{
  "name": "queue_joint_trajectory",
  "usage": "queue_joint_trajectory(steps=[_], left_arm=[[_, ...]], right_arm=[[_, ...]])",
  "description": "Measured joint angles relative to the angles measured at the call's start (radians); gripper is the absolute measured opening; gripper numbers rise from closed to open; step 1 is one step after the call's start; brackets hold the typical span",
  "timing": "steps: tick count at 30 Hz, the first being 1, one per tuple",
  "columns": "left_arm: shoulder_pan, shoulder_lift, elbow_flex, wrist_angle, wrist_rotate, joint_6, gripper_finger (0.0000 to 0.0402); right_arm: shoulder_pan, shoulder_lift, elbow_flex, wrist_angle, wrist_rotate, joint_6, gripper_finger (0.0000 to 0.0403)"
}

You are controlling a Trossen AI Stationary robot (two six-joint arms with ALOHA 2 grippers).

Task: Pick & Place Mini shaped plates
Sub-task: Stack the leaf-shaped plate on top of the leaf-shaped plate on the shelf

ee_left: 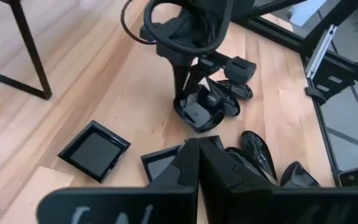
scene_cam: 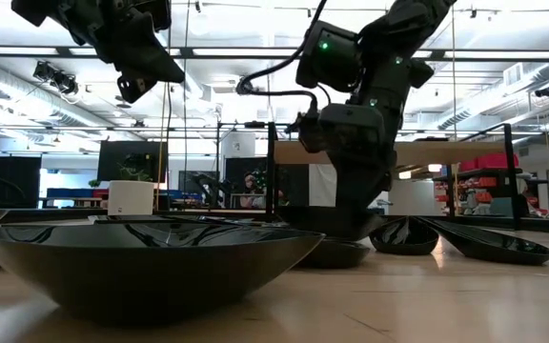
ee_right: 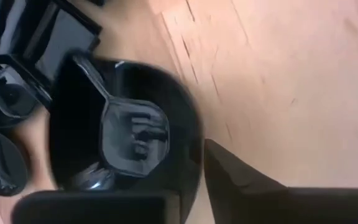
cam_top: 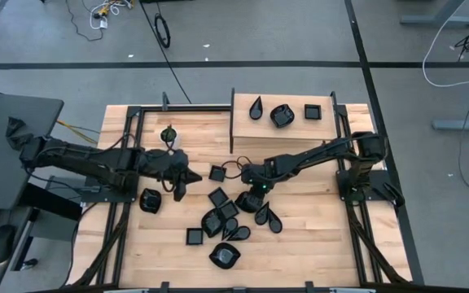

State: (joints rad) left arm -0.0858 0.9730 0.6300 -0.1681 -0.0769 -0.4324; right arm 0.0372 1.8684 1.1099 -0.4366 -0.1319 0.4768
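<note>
**A:** so where are the mini shaped plates sitting right now?

**B:** most of them are lying in a loose pile (cam_top: pixel 226 216) around the middle of the wooden desk (cam_top: pixel 316 236), square and teardrop ones mixed up, several touching or overlapping. A square one (cam_top: pixel 216 172) is lying just off the pile toward the back, another square (cam_top: pixel 195 237) is toward the front, and a rounded bowl-ish one (cam_top: pixel 225 255) is sitting nearest the front edge. One more rounded dish (cam_top: pixel 150 199) is sitting off to the left side by itself. Three are already sitting on the raised board (cam_top: pixel 247 130) at the back: a teardrop (cam_top: pixel 256 107), a rounded one (cam_top: pixel 282 115) and a square (cam_top: pixel 313 111).

**A:** and the arms?

**B:** the right gripper (cam_top: pixel 249 194) is reaching down into the pile's back edge, right over a rounded plate (ee_right: pixel 166 124). In the right wrist view one finger is sitting inside the dish and the other outside its rim, so the jaws are straddling the edge, parted fairly narrow. I can't tell whether they're actually pinching it. In the low view that plate is looking like it's resting on the desk.

**A:** left one?

**B:** the left gripper (cam_top: pixel 179 181) is hanging above the desk left of the pile, holding nothing, jaws pressed together in its wrist view.

**A:** anything else on there?

**B:** a small white pot with a plant (cam_top: pixel 168 134) is standing near the back left, well apart from the plates.
</note>
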Motion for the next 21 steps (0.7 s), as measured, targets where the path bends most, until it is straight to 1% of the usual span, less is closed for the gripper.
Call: queue_joint_trajectory(steps=[3, 7, 11, 15, 18, 21], left_arm=[[0.011, 0.000, 0.000, 0.000, 0.000, 0.000, 0.0007], [0.027, 0.000, 0.000, 0.000, 0.000, 0.000, 0.0007], [0.029, 0.000, 0.000, 0.000, 0.000, 0.000, 0.0007], [0.029, 0.000, 0.000, -0.001, 0.000, 0.000, 0.0007], [0.029, 0.000, 0.000, -0.001, 0.000, 0.000, 0.0007], [0.029, 0.000, 0.000, -0.001, 0.000, 0.000, 0.0007]], right_arm=[[0.003, 0.009, 0.000, 0.001, -0.018, 0.008, 0.0030], [0.016, -0.004, 0.000, 0.003, -0.020, 0.066, 0.0005], [0.037, -0.038, 0.000, -0.004, -0.046, 0.145, 0.0003], [0.063, -0.100, 0.000, -0.026, -0.060, 0.239, 0.0002], [0.078, -0.164, 0.000, -0.074, -0.016, 0.367, 0.0001], [0.085, -0.260, 0.000, -0.101, 0.084, 0.537, 0.0001]])
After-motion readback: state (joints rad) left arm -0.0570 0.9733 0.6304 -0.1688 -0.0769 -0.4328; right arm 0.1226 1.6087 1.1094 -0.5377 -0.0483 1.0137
